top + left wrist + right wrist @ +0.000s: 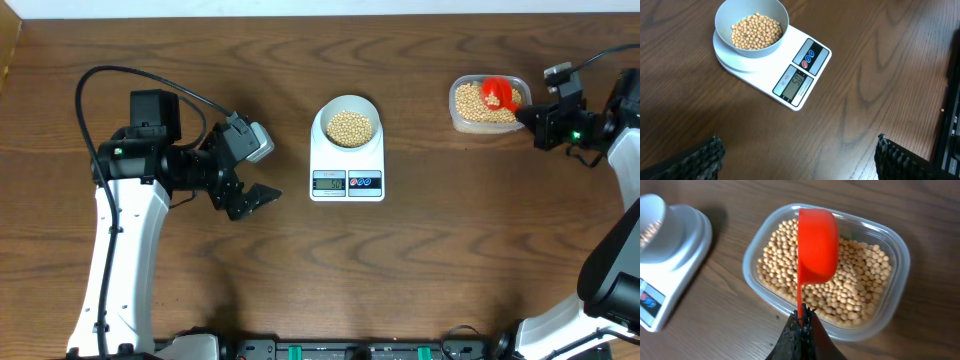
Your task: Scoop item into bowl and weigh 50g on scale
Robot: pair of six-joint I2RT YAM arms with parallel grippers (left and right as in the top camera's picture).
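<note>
Right hand (pixel 801 322): clenched on the thin handle of the red scoop (pixel 816 245), cup held over the beans (pixel 850 290) in the clear tub (pixel 900 265).
Left hand (pixel 800 160): released, fingers spread wide, hovering above bare bench (pixel 880 60) beside the scale (pixel 760 70).
Beans: a heap in the bowl (pixel 725 15), more in the tub.
Bowl: seated on the scale's platform.
Step in hand: probably trimming to target. Best done with small scoops, tipped slowly over the bowl's middle, pausing for the display (pixel 796 82) to settle, never leaning on the platform.
Left wrist view: digits legible, seemingly 50; small but readable from overhead.
Right wrist view: grip on the handle plain; display cut off.
Overhead: both arms well apart, tub off to the scale's right.
</note>
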